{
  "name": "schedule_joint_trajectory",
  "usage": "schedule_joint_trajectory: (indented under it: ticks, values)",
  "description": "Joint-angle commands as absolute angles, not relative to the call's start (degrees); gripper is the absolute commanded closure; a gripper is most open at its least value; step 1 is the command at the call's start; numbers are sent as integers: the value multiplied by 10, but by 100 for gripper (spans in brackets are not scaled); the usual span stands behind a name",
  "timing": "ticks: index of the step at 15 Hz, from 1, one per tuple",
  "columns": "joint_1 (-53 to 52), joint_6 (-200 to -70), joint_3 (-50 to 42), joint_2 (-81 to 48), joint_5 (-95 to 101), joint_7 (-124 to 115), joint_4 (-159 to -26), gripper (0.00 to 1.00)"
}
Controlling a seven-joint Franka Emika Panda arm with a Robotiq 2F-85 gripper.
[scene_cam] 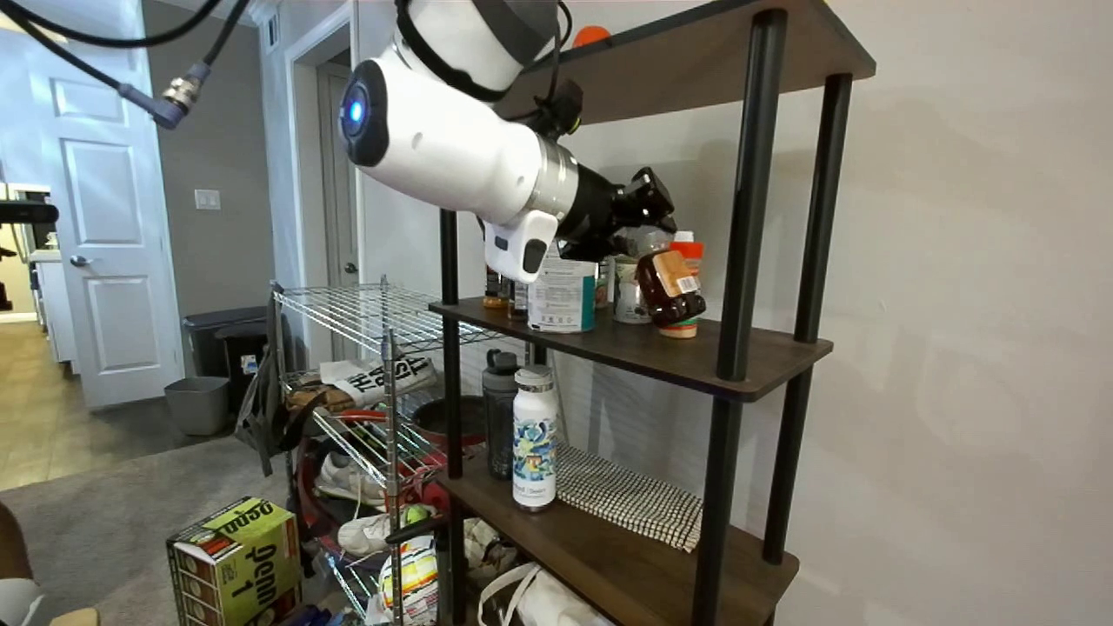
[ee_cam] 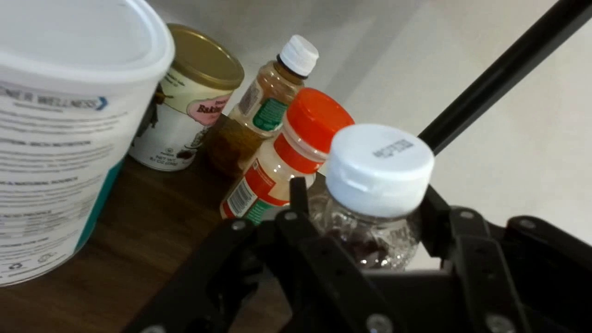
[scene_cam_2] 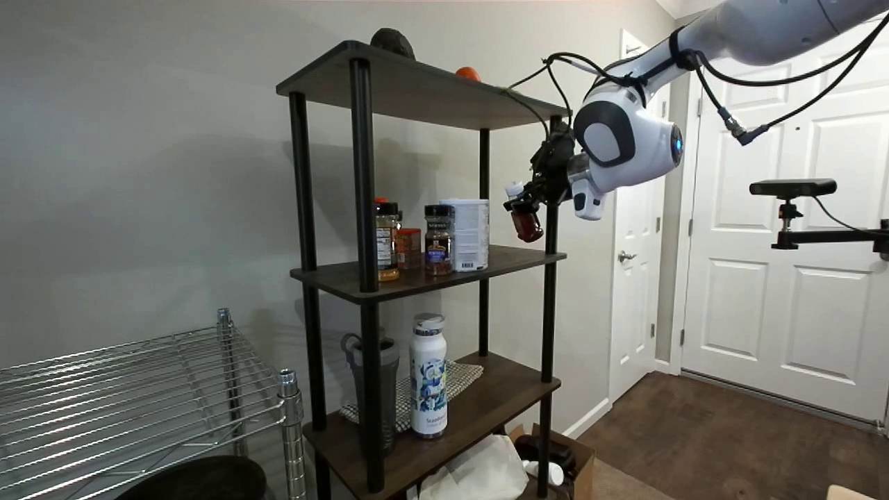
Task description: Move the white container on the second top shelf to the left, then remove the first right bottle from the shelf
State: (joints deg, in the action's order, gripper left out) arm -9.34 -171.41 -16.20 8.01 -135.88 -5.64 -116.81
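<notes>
My gripper (ee_cam: 365, 215) is shut on the bottle (ee_cam: 370, 245), a clear one with a white cap and dark contents. In an exterior view the bottle (scene_cam: 665, 291) hangs tilted from the gripper (scene_cam: 645, 242), its orange-yellow label facing out. It is off the board in an exterior view, where the bottle (scene_cam_2: 526, 226) is near the front post. The white container (ee_cam: 69, 175), a tall tub with a teal edge, stands upright on the second top board of the shelf (scene_cam: 769, 348). In an exterior view the white container (scene_cam_2: 470, 236) is beside a dark-capped spice jar (scene_cam_2: 438, 243).
Behind the held bottle stand a red-capped bottle (ee_cam: 277, 171), a slim white-capped bottle (ee_cam: 268, 101) and a gold-lidded can (ee_cam: 185, 101). A black post (scene_cam: 748, 217) rises close by. Above is the top board (scene_cam_2: 444, 90). A wire rack (scene_cam_2: 139, 396) adjoins the shelf.
</notes>
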Motion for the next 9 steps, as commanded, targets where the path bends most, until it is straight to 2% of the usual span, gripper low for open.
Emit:
schedule_joint_trajectory:
  ticks: [1, 2, 3, 9]
  values:
    - [-102, -1708, -155, 122, -1319, -47, -1198, 69]
    - [-104, -1706, -155, 127, -1306, -51, -1203, 69]
    - [-53, -1698, -105, 129, -1280, -77, -1211, 69]
    - [-19, -1649, -70, 148, -1200, -131, -1243, 69]
